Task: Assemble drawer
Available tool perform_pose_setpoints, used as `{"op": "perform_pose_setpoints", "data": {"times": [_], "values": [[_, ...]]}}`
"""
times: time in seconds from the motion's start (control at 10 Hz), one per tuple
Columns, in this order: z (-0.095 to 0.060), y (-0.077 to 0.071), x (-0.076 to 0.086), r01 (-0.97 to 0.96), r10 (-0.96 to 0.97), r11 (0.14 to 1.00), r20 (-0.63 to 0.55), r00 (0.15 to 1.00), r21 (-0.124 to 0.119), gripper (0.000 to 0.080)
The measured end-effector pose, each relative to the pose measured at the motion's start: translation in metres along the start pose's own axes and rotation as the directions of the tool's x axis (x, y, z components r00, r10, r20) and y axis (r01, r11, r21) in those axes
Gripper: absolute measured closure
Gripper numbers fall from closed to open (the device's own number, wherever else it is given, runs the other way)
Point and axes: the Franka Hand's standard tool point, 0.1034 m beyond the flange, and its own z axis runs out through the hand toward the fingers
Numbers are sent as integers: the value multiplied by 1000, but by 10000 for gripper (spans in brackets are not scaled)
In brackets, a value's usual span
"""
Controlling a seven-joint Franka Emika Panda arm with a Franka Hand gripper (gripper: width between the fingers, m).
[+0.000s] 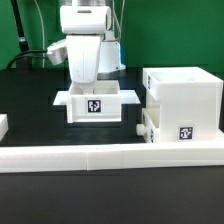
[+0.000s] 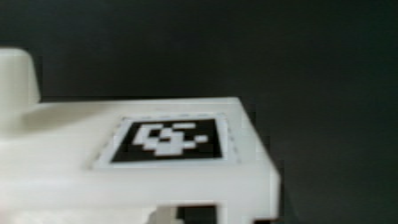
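A white shallow tray with a square tag on its near face is at my gripper, with the dark table around it. My gripper hangs straight over it, and its fingertips are hidden behind the tray's rim. In the wrist view the tray's tagged face fills the lower left, blurred and very close; only small dark patches show at the edge nearest the jaws, so their state is unclear. The cube-like housing stands at the exterior view's right, with a second knobbed tray pushed into its lower slot.
The long low white wall bar runs across the front of the table. Another white piece pokes in at the exterior view's left edge. A white post-like shape juts from the tray in the wrist view.
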Motion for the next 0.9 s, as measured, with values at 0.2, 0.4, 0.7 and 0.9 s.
{"op": "perform_pose_setpoints", "data": {"times": [0.2, 0.4, 0.7, 0.9], "values": [[2, 0, 0, -1, 1, 1000, -1, 1000, -5, 757], [5, 2, 5, 4, -4, 1000, -4, 1000, -12, 757], [5, 7, 11, 15, -15, 1000, -7, 1000, 1, 757], [6, 7, 11, 14, -14, 1000, -7, 1000, 2, 757]]}}
